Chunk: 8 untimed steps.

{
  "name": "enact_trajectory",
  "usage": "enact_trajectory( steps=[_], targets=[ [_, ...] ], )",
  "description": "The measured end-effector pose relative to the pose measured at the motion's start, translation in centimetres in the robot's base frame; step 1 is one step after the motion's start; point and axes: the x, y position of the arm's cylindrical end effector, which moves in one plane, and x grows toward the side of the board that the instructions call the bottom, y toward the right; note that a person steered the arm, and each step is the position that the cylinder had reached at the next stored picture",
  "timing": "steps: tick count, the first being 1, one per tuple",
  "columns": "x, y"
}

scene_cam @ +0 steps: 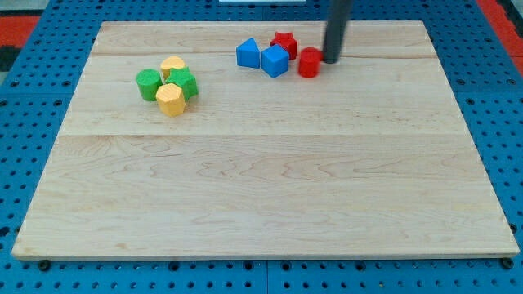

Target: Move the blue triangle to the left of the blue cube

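Note:
The blue triangle [248,53] sits near the view's top centre, touching the left side of the blue cube [275,61]. A red star [283,42] lies just behind the cube. A red cylinder [309,62] stands right of the cube. My tip [332,60] is at the right side of the red cylinder, touching or almost touching it, well to the right of the blue triangle.
A cluster at the view's upper left holds a green cylinder [148,84], a green block [183,82], a yellow block [172,66] and a yellow hexagon [170,99]. The wooden board [261,196] lies on a blue pegboard.

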Motion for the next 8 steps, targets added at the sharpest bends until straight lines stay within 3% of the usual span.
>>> enact_trajectory(
  steps=[1, 2, 3, 5, 7, 8],
  targets=[
    [0.0, -3.7],
    [-4.2, 5.3],
    [-6.8, 0.8],
    [-3.9, -14.4],
    [-5.5, -14.7],
    [-3.1, -12.8]
  ],
)
